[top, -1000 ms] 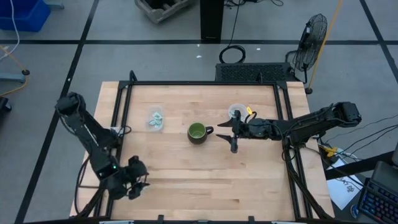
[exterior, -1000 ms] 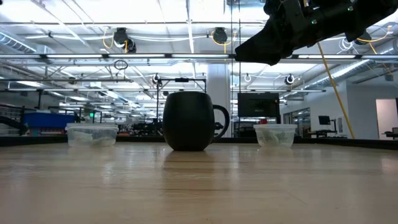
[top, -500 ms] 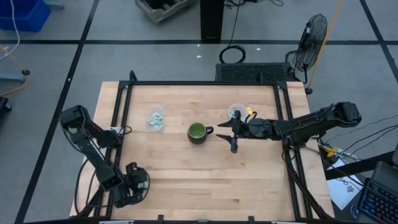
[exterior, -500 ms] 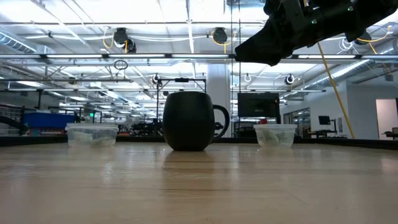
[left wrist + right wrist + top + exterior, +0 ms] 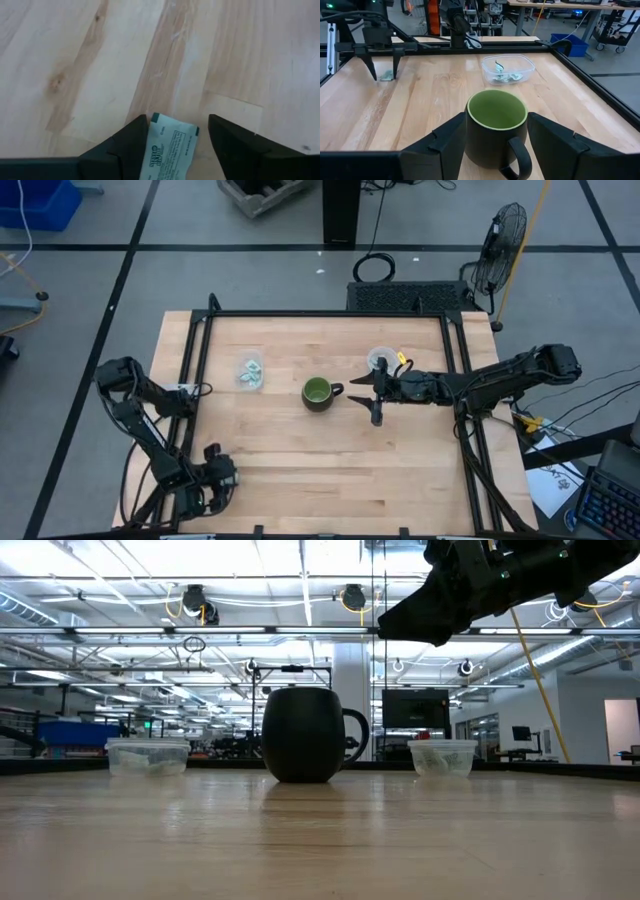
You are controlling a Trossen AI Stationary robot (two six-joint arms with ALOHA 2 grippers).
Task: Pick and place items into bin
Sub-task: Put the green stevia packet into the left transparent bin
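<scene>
A pale green and white packet [image 5: 170, 147] lies flat on the wood near the table's near-left corner. My left gripper [image 5: 178, 119] points down over it, open, with one finger on each side of the packet [image 5: 386, 76]; I cannot tell whether a finger touches it. In the high view the left gripper [image 5: 210, 480] hides the packet. A clear tub [image 5: 251, 372] left of the green mug [image 5: 318, 392] holds several more packets. My right gripper [image 5: 365, 398] hangs open just right of the mug, raised above the table [image 5: 410, 625].
The green mug [image 5: 496, 127] stands upright mid-table, its handle toward my right gripper. A second clear tub [image 5: 380, 360] sits on the table beyond the right gripper. A black frame [image 5: 300, 313] rims the table. Bare wood [image 5: 330, 470] stretches along the near side.
My left arm has folded lower, and its gripper has moved a little toward the table's near edge and down onto the near-left corner. The right arm and the mug have kept still.
</scene>
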